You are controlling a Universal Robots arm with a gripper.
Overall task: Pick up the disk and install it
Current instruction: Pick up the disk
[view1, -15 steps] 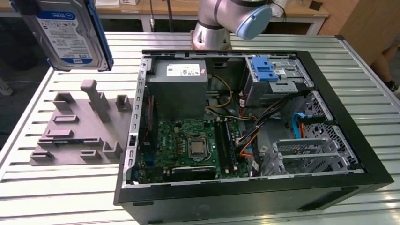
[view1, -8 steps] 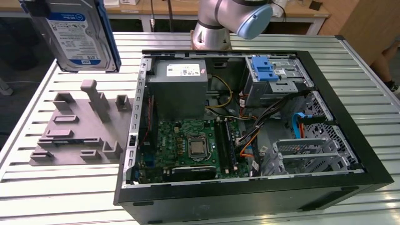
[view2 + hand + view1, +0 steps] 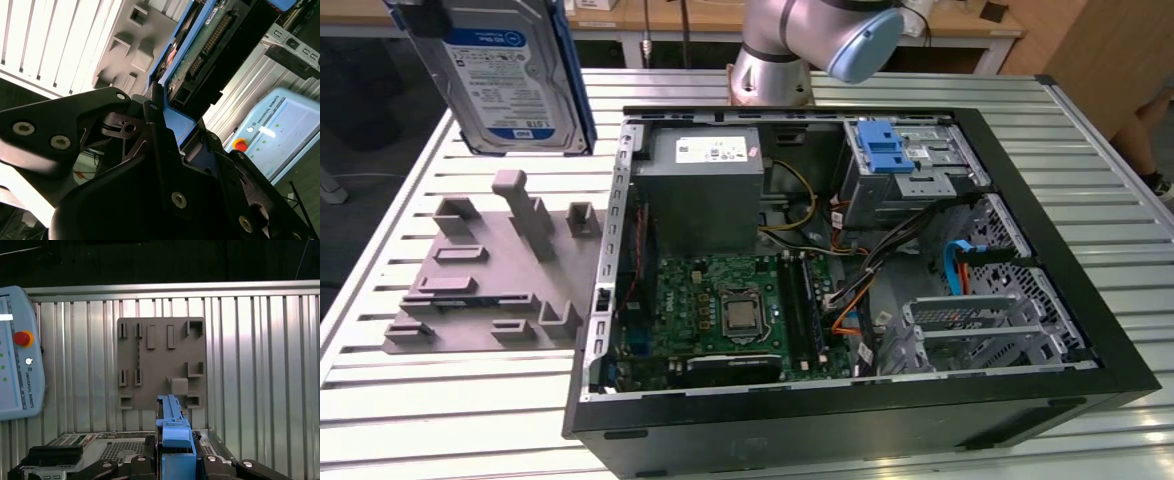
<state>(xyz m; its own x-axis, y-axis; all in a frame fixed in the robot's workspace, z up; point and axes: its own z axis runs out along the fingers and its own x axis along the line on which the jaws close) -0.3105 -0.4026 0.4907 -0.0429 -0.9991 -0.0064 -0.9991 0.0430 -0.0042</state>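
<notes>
Slatted metal table (image 3: 1067, 130) carried one open case (image 3: 854, 420) and, on the exterior view's left of it, one grey plate (image 3: 467, 290) with raised blocks and slots. Count: one disk, one case, one plate, one arm (image 3: 787, 50), one pendant. The exterior view gave the disk (image 3: 500, 75) aloft, clear of the table, above the plate's far end on the exterior view's left of the case, upright with its blue-and-white label face toward the camera. The same view gave the case interior: one grey power supply (image 3: 700, 190), one green motherboard (image 3: 720, 300) and one blue caddy (image 3: 887, 150) in the far bay. The second wrist view gave the other face of the disk (image 3: 210, 45), green circuit board and black connector, running out from the gripper (image 3: 175, 117). The first wrist view looked down the disk's blue edge (image 3: 175, 435), the gripper (image 3: 175, 460) with black fingers pressed against both sides of it, clamped on the disk; the plate (image 3: 160, 360) lay flat beyond. Both wrist views caught the pendant (image 3: 15, 355) (image 3: 272, 130), pale blue with a red button.
</notes>
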